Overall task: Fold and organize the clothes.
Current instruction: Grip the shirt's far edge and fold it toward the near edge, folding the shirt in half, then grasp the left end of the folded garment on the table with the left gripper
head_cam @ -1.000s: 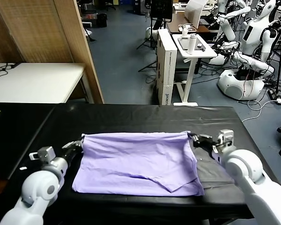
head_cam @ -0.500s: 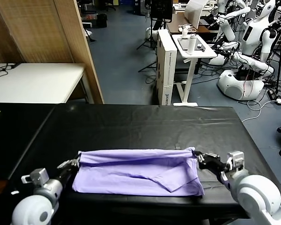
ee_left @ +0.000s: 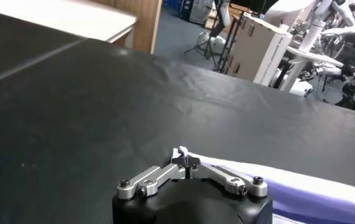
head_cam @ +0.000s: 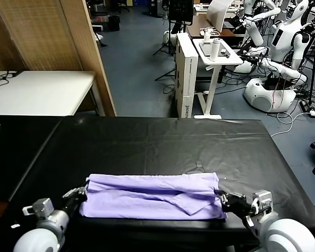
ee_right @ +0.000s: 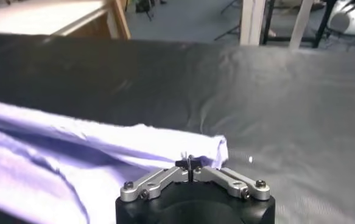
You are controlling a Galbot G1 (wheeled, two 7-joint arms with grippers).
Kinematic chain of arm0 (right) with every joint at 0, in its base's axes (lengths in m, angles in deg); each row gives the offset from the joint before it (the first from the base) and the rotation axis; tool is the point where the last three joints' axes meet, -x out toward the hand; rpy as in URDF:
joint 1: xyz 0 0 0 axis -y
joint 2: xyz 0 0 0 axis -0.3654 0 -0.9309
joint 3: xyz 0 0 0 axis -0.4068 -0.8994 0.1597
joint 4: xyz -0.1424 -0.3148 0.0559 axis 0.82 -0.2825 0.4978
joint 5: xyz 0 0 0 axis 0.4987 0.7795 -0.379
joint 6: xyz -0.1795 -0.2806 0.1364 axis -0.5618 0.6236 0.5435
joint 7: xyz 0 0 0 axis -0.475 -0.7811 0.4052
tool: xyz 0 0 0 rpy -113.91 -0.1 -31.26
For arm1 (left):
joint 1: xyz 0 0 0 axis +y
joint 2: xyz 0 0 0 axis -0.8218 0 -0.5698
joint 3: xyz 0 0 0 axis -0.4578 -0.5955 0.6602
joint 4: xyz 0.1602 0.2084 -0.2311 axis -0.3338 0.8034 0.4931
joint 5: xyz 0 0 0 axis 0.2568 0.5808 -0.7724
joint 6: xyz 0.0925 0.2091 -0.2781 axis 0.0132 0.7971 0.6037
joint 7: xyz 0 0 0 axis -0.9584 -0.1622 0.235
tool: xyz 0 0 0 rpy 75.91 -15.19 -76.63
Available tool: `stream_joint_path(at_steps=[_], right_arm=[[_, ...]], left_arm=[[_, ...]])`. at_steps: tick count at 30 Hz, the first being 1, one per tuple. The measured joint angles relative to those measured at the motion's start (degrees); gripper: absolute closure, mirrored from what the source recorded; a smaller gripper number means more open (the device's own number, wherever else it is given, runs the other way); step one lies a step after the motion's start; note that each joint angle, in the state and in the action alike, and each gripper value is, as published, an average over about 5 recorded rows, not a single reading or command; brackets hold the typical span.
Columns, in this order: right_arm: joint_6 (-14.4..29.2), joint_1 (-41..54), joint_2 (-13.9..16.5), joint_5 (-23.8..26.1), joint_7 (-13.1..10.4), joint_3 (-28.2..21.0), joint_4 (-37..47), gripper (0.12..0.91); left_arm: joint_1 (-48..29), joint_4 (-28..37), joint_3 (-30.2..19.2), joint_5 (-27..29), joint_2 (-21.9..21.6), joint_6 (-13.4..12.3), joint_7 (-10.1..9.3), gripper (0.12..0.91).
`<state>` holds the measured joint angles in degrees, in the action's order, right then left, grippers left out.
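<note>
- We are drawing the far edge of the T-shirt [head_cam: 152, 195] toward the near side of the table cover [head_cam: 163, 142]: a second ago that edge lay up around mid-frame in the head view, half a second ago it had come halfway down, and now it is sitting low in the frame, still well short of the near hem.
- We are holding it at both ends. The left gripper [head_cam: 80, 193], at the lower left of the head view, is clamped on the shirt's left corner, and the left wrist view shows a small tuft of pale cloth pinched between closed tips [ee_left: 185, 159].
- The right gripper [head_cam: 225, 200], at the lower right, is likewise closed on the right corner, with the fabric bunching just ahead of it in its own view [ee_right: 190, 163].
- For the task, we judge this to be one lengthwise fold nearly laid; what remains is setting the edge down and letting go, and further folds probably follow.
- The shirt is now lying as a long, narrow band across the lower middle of the head view. It is soft, matte lavender cotton with a rolled top fold and a slanted flap crease near its centre.
- The cover under it is black, slightly glossy and faintly wrinkled.
</note>
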<state>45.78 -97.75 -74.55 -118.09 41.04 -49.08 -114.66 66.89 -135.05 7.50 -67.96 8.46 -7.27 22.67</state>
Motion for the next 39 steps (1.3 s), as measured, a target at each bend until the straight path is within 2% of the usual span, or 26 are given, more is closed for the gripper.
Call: stream_joint_path(at_steps=[7,8,11,14,18,21,23,25,31,39], right_arm=[[0.0,-0.5,-0.2,0.1,0.1,-0.3,-0.3,0.867],[0.0,-0.6,-0.1,-0.1,0.2,0.0,-0.6,0.839],[0.0,-1.1,0.2,-1.0,0.3,0.9,-1.6,0.688],[0.0,-1.7,0.2,-2.1,0.2,2.2,-2.8,0.499],[0.0,-1.7,-0.3,-3.2,0.1,4.3,-3.4,0.246],[0.0,-0.3,-1.1,-3.3,-0.2,5.1,-2.5,0.143],[0.0,1.4,-1.7,-3.1,-0.5,5.0,-1.2,0.127],[0.0,3.4,-2.3,-2.9,-0.7,4.6,0.4,0.121],[0.0,10.0,-4.1,-1.7,-0.9,2.1,5.7,0.118],[0.0,16.8,-6.3,0.5,-1.1,-3.1,12.1,0.118]], left_arm=[[0.6,0.5,0.0,0.8,0.4,-0.3,0.15,0.882],[0.7,0.5,0.0,0.8,0.5,-0.3,0.04,0.882],[1.2,-0.1,0.4,0.9,0.6,0.3,-0.54,0.855],[1.8,-1.0,1.0,0.9,0.8,1.1,-1.50,0.722],[2.9,-2.5,2.1,1.0,1.2,1.6,-2.68,0.475],[4.0,-3.7,3.0,1.1,1.6,1.5,-3.14,0.288],[4.4,-4.3,3.6,1.2,1.9,1.6,-3.27,0.186],[4.0,-4.5,4.0,1.3,2.0,2.0,-3.51,0.138],[-1.2,-2.7,3.6,1.0,1.9,4.3,-4.93,0.123],[-9.4,1.2,-0.1,1.4,1.2,6.3,-4.99,0.123]])
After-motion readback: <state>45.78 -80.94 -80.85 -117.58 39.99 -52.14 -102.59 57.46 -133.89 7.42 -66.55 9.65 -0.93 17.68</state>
